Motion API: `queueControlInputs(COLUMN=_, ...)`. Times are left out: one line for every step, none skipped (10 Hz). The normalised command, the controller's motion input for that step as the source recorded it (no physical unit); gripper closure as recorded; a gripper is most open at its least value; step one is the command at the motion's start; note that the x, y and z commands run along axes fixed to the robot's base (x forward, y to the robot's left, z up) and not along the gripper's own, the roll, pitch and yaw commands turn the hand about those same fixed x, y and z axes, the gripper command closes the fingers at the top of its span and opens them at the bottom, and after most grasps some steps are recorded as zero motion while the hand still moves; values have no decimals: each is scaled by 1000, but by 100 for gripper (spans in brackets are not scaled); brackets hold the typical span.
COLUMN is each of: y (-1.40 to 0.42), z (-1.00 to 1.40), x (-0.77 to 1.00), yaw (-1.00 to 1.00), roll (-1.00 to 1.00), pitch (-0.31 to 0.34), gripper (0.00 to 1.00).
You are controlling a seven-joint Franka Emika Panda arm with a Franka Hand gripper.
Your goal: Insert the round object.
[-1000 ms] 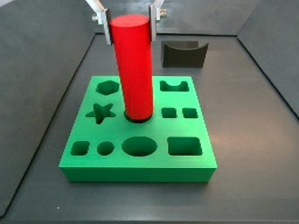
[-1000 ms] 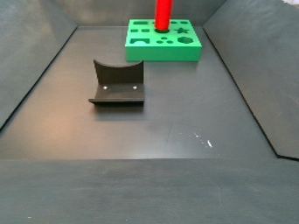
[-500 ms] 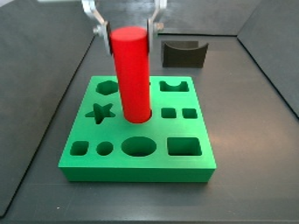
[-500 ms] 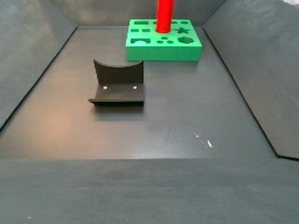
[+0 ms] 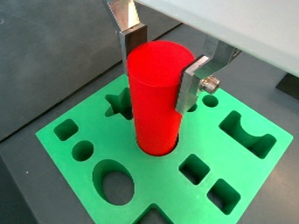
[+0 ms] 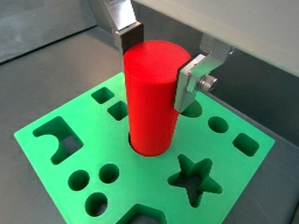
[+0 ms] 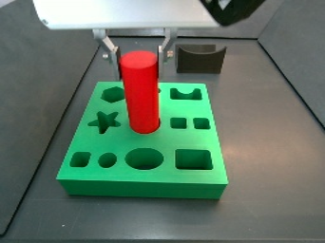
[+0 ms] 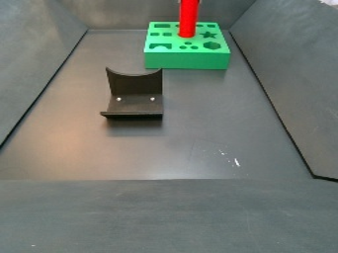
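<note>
Since the red cylinder (image 5: 159, 94) needs to drop straight into the green board (image 5: 260, 166), my gripper (image 5: 162, 63) clamps its top upright.

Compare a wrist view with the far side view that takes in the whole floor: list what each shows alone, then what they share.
Only the wrist view shows the claw: its silver fingers flank the top of the red cylinder, and the pads press against it. It also shows the cylinder's foot in a round hole.

Only the side view shows the fixture standing alone on the dark floor, apart from the board.

Both show the red cylinder upright in the green board with its shaped cutouts.
</note>
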Motion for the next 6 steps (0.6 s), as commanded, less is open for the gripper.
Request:
queueControlInputs(y=-220, z=-331, x=0, yaw=0, roll=274, pitch=-24, gripper=100)
queueControlInputs(y=-223, z=-323, x=0, yaw=0, roll=273, pitch=-10, gripper=100)
queueControlInputs(y=-114, z=-286, x=11, yaw=0, roll=189, pitch=0, gripper=100)
queueControlInputs(y=-40, z=-149, x=0, yaw=0, roll=46, pitch=-3, gripper=100)
queueControlInputs(y=0, z=-46, x=0, yaw=0, roll=0, pitch=-34, gripper=100)
queueControlInputs(y=0, z=0, x=0, yaw=0, roll=0, pitch=0, gripper=100)
